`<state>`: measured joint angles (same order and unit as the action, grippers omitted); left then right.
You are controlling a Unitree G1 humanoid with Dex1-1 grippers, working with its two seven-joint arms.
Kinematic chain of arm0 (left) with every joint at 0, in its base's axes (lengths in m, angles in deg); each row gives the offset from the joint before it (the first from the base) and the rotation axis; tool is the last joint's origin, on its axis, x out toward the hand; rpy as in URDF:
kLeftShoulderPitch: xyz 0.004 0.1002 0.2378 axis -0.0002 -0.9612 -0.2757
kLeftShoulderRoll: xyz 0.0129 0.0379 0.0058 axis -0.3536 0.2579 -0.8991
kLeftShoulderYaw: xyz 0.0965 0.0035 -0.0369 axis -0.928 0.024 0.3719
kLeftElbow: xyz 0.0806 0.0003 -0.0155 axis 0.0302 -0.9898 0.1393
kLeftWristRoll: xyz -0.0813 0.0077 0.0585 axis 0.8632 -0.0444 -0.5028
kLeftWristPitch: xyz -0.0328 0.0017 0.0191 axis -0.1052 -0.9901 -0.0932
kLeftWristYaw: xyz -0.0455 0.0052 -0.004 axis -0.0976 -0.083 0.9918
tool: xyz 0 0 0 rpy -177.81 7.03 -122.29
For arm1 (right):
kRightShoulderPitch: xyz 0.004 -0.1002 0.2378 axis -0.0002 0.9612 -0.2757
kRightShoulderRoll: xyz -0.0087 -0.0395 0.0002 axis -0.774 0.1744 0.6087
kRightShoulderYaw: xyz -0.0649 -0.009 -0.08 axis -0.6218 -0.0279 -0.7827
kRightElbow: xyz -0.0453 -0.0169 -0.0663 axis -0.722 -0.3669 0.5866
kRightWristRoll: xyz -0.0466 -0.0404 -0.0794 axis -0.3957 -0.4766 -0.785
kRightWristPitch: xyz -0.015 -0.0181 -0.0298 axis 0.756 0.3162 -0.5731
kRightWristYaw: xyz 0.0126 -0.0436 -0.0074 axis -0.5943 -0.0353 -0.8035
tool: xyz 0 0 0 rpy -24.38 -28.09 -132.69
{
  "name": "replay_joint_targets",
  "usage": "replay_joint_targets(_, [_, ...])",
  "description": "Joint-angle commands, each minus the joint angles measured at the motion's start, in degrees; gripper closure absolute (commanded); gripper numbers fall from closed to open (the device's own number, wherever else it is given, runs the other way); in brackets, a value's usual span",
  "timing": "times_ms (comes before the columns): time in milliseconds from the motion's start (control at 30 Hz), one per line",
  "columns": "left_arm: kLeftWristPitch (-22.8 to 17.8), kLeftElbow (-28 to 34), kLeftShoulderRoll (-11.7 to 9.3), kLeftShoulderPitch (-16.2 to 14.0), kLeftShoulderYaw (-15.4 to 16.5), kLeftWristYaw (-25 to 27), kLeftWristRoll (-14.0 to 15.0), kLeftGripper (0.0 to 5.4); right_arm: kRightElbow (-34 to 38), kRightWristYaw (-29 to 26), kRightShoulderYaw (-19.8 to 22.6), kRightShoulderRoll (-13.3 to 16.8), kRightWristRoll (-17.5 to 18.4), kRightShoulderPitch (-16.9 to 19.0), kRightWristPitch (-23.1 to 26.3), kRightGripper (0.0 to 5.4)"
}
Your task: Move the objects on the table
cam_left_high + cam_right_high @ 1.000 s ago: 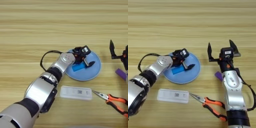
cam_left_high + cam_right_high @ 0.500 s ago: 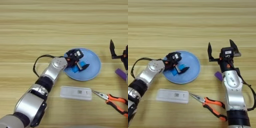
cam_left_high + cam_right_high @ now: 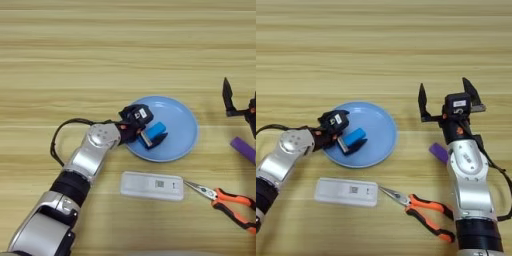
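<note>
The left gripper [image 3: 351, 142] is over the near-left part of the round light-blue plate [image 3: 381, 130], and its black fingers [image 3: 358, 146] are spread, one on each side of the bright-blue block [image 3: 354, 135]. That block lies on the plate, tilted, left of the plate's middle. Whether the fingers touch the block is hard to say; they sit right against it. The left arm reaches in from the near-left corner, a black cable looping beside it.

Over on the right, the right gripper [image 3: 448, 97] is held up above the table [image 3: 381, 45], well apart from the plate, its two fingers spread wide in a V with nothing between them. The purple block [image 3: 438, 152] lies on the table just beside that arm, partly behind it.

Nearer the robot, the white remote [image 3: 346, 192] lies flat below the plate. The orange-handled pliers [image 3: 421, 212] lie right of it, their tip pointing at the remote's right end and nearly touching it.
</note>
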<state>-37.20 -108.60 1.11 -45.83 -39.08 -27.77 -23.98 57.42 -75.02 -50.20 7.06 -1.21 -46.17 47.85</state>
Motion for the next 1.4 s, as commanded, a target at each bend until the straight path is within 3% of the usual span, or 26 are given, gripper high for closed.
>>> replay_joint_targets(33, [-3.77,2.54,-1.69,-1.80,-0.99,1.92,0.39,0.03,0.39,-0.34,0.26,0.50,0.58,-1.09,1.15,0.00])
replay_joint_targets(167, [-8.66,6.39,-3.18,-2.76,-1.56,4.69,1.08,0.03,0.93,-0.21,0.14,0.40,0.55,-1.01,1.40,0.00])
replay_joint_targets(433, [-15.42,16.29,-8.11,-6.00,-4.65,8.58,0.77,0.03,2.21,0.04,-0.18,0.04,0.41,-0.58,2.24,0.00])
replay_joint_targets(767, [-17.01,19.80,-14.88,-7.56,-8.23,11.44,-0.78,0.03,3.55,0.29,0.52,0.35,0.71,-0.56,3.04,0.00])
replay_joint_targets(1400, [-19.97,27.41,-21.51,-10.00,-11.09,16.25,0.79,0.03,5.79,0.53,1.01,0.20,0.72,-0.59,4.67,0.00])
